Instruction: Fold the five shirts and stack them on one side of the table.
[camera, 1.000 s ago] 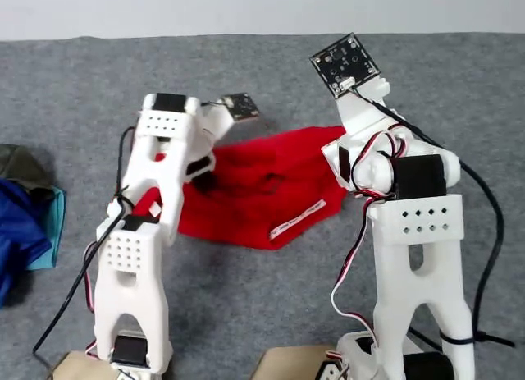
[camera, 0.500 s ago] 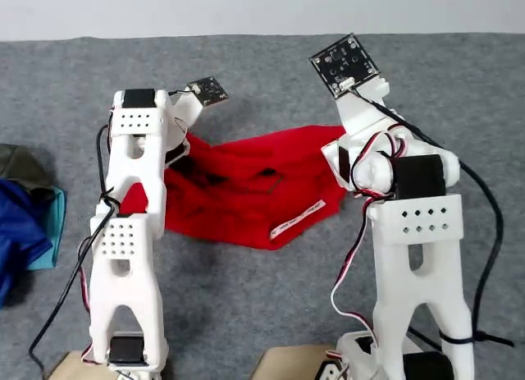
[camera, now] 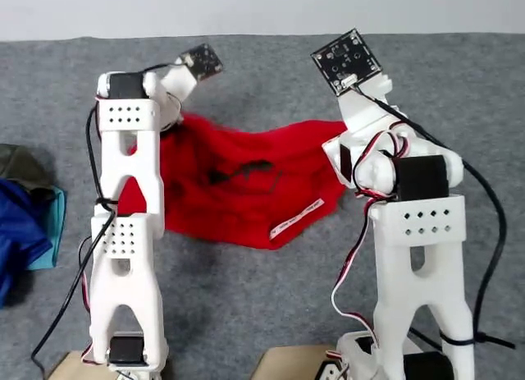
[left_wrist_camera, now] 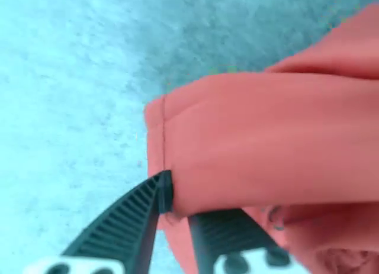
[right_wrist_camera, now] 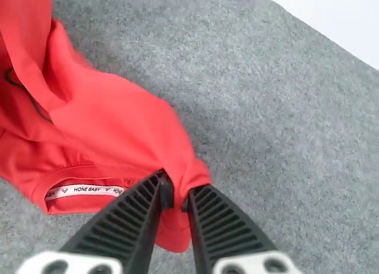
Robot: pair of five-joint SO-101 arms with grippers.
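Note:
A red shirt point(camera: 246, 183) lies spread across the middle of the grey table. My left gripper point(left_wrist_camera: 177, 212) is shut on the shirt's folded hem point(left_wrist_camera: 249, 155) and holds that edge up at the shirt's far left side, under the left arm point(camera: 131, 150). My right gripper point(right_wrist_camera: 176, 203) is shut on the red shirt point(right_wrist_camera: 106, 126) at its right edge, close to the white neck label point(right_wrist_camera: 89, 190). That label point(camera: 297, 218) faces up near the shirt's front edge.
A pile of other shirts, dark blue point(camera: 20, 232), teal point(camera: 54, 224) and olive point(camera: 18, 165), sits at the table's left edge. Grey cloth point(camera: 459, 93) stretches bare on the far right and behind the red shirt.
My left arm has swung left and farther back, and its gripper has just shut on the red shirt's left edge. The right arm has kept still.

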